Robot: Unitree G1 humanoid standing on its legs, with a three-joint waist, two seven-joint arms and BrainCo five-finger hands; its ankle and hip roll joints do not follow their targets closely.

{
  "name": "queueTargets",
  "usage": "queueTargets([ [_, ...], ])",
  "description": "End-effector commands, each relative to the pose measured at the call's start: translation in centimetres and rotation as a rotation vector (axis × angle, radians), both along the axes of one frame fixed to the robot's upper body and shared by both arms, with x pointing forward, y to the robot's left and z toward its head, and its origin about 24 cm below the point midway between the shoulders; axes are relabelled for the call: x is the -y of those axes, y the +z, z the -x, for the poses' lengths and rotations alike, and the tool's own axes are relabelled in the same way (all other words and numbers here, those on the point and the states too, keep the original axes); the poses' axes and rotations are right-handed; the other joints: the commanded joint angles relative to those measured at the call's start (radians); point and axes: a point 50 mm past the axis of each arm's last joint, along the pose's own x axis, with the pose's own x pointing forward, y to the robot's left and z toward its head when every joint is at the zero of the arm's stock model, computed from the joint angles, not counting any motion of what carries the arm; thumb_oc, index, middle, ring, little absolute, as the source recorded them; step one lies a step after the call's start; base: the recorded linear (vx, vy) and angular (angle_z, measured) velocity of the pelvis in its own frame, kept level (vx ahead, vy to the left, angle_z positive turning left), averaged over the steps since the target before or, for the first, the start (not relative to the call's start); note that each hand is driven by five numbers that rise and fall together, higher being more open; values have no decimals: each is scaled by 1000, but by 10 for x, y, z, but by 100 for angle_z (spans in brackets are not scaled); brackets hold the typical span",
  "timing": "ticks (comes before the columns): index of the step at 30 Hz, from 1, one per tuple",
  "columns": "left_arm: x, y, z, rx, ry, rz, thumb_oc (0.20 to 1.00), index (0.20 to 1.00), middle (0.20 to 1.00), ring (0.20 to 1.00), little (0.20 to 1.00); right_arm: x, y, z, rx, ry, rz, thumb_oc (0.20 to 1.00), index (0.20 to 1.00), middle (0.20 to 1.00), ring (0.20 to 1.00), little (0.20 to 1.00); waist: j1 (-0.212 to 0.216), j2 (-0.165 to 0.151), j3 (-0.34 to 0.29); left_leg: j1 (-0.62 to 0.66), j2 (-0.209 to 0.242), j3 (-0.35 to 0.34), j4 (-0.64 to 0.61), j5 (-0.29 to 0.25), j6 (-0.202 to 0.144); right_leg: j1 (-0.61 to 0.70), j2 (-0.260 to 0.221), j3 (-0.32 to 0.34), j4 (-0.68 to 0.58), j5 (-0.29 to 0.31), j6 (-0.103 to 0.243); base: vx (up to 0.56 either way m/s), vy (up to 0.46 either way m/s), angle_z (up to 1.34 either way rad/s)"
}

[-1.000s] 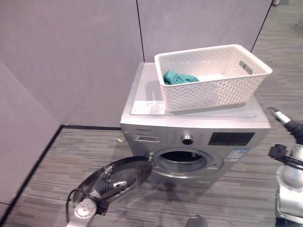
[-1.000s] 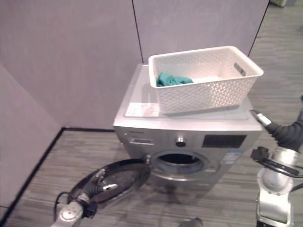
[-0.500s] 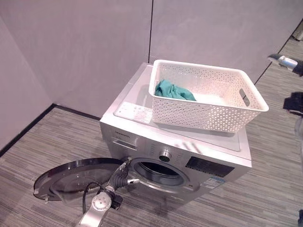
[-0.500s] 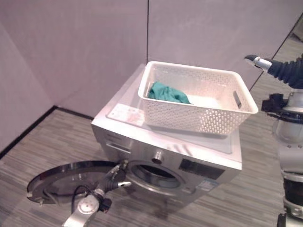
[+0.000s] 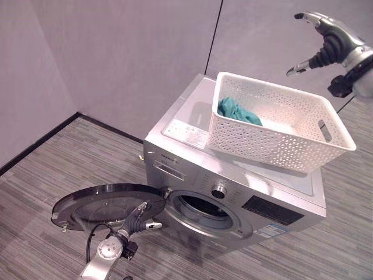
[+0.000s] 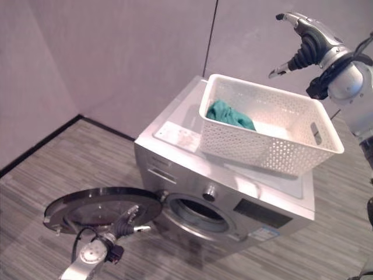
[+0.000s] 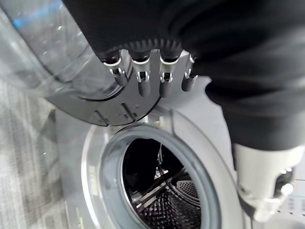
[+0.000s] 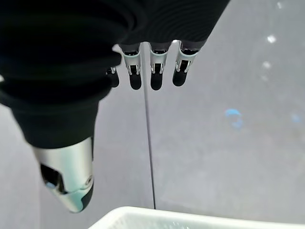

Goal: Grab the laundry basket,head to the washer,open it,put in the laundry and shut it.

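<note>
The silver washer (image 5: 262,201) stands against the wall with its round door (image 5: 105,204) swung wide open to the left and its drum opening (image 5: 204,211) bare. On its top sits the white lattice laundry basket (image 5: 280,143) with a teal cloth (image 5: 236,111) in its left end. My left hand (image 5: 139,219) is low by the door's inner edge, fingers (image 7: 143,78) relaxed beside the door rim, holding nothing. High above the basket's far rim (image 8: 157,217), my right hand (image 5: 326,44) is raised with fingers spread and empty.
Grey wall panels close in behind and to the left of the washer. A white label sheet (image 5: 186,133) lies on the washer top beside the basket. Striped grey floor spreads out in front and to the right.
The view has swung to the left. My right hand has risen from low beside the washer to above the basket. The door lies open about as wide as before, with my left hand still by it.
</note>
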Motion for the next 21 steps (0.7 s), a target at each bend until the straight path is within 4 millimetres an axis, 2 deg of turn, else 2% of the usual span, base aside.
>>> queueTargets([
  [1, 5, 14, -15, 72, -28, 48, 1000, 1000, 1000, 1000, 1000, 21, 26, 4, -14, -121, 8, 1000, 1000, 1000, 1000, 1000, 28, -2, -20, 55, 35, 20, 43, -58, 20, -8, 5, 16, 2, -11, 16, 28, -50, -2],
  [3, 5, 12, -12, 53, -30, 60, 1000, 1000, 1000, 1000, 1000, 36, 21, 3, -54, -191, -1, 1000, 1000, 1000, 1000, 1000, 34, 1, -15, 45, 45, 9, 38, -41, 11, -8, 13, 3, 1, -19, 12, 45, -51, 6],
  [10, 8, 7, -7, 20, -39, 79, 1000, 1000, 1000, 1000, 1000, 48, 11, 0, -111, -240, -27, 1000, 1000, 1000, 1000, 1000, 44, 13, 2, 16, 71, -7, 45, -12, -3, -16, 36, -13, 1, -39, 0, 36, -48, 8],
  [18, 8, 5, -8, 9, -29, 84, 1000, 1000, 1000, 1000, 1000, 38, 8, -7, -164, -227, 0, 1000, 1000, 1000, 1000, 1000, 57, 10, 37, -18, 105, -4, 72, 12, -15, -37, 63, -20, 1, -51, -12, 40, -56, 0],
  [21, 8, 5, -8, 9, -29, 84, 1000, 1000, 1000, 1000, 1000, 38, 8, -7, -164, -227, 0, 1000, 1000, 1000, 1000, 1000, 57, 10, 37, -19, 105, -4, 73, 12, -15, -37, 64, -21, 1, -51, -12, 0, 0, 0],
])
